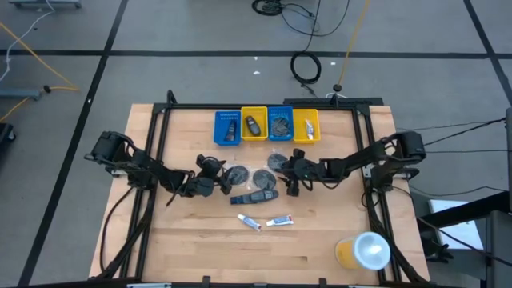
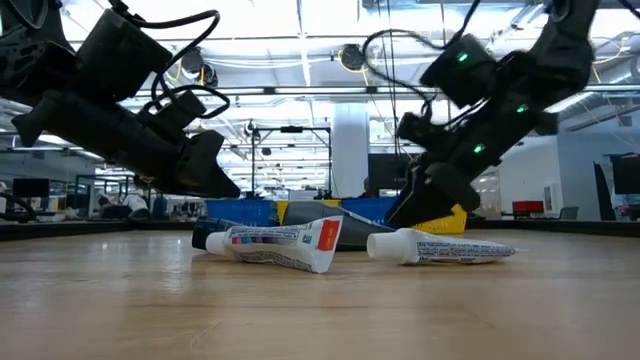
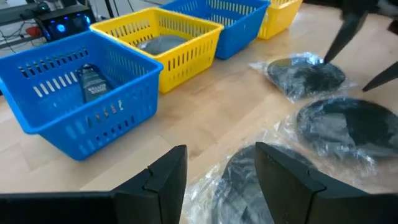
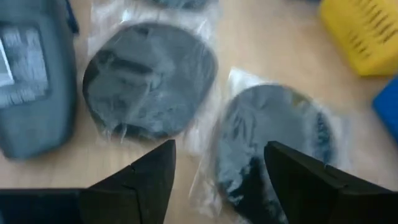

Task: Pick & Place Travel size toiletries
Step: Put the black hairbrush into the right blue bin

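Note:
Three round dark grey discs in clear wrap lie mid-table [image 1: 236, 173] [image 1: 263, 178] [image 1: 279, 162]. A dark bottle [image 1: 256, 196] lies flat nearer, and two white tubes [image 1: 248, 222] [image 1: 278, 221] lie nearer still. My left gripper [image 3: 221, 180] is open and low. Its fingers hover at the leftmost disc [image 3: 239, 190]. My right gripper [image 4: 224, 180] is open too, low over the rightmost disc [image 4: 273, 137], with the middle disc [image 4: 149, 78] and the bottle [image 4: 31, 93] beyond. I cannot tell whether either gripper touches a wrap.
Four slotted bins stand in a row at the far side: blue [image 1: 227, 128], yellow [image 1: 254, 124], blue [image 1: 280, 124], yellow [image 1: 306, 126], each holding small items. A yellow cup with a white lid [image 1: 364, 250] stands near the right front corner. Bare wood lies along the near edge.

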Action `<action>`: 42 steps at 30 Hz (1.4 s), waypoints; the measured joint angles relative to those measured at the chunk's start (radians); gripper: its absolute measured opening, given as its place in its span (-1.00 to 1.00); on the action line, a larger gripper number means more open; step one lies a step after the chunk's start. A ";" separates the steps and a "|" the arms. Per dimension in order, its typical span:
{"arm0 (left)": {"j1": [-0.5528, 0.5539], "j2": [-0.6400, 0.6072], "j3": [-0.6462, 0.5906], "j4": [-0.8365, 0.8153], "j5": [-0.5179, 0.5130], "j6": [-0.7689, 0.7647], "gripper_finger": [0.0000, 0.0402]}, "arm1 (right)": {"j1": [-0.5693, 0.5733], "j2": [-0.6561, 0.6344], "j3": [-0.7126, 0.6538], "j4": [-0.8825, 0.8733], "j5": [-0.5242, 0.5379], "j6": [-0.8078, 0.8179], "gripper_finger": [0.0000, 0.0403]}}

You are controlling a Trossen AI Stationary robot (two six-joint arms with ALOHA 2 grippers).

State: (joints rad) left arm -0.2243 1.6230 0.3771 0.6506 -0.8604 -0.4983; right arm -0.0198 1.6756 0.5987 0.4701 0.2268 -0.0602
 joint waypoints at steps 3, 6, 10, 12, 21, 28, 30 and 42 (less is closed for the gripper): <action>0.001 0.000 0.001 -0.001 0.017 -0.002 -0.07 | -0.020 0.023 -0.001 -0.001 -0.022 -0.005 0.14; -0.001 0.000 0.000 -0.001 0.022 -0.002 -0.07 | -0.036 0.039 0.002 -0.013 -0.021 -0.006 0.04; -0.007 0.000 0.000 -0.003 0.023 -0.008 -0.07 | -0.056 0.038 0.002 -0.045 -0.017 -0.005 -0.20; -0.011 0.000 0.000 -0.002 0.024 -0.007 -0.07 | -0.060 0.036 0.002 -0.050 -0.013 -0.005 -0.37; -0.014 0.000 0.000 -0.003 0.026 -0.010 -0.07 | -0.032 -0.052 -0.004 -0.096 0.009 0.041 -0.96; -0.013 0.000 0.000 -0.003 0.026 -0.013 -0.07 | 0.001 -0.214 -0.003 -0.056 0.133 0.129 -0.99; -0.013 0.000 0.000 -0.003 0.026 -0.015 -0.07 | -0.008 -0.239 -0.003 0.008 0.161 0.148 -0.99; -0.013 0.000 0.000 -0.003 0.025 -0.021 -0.07 | -0.247 -0.150 -0.003 0.332 0.246 0.286 -1.00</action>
State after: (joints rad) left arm -0.2371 1.6230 0.3771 0.6472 -0.8352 -0.5194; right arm -0.2665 1.5259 0.5961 0.8018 0.4730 0.2257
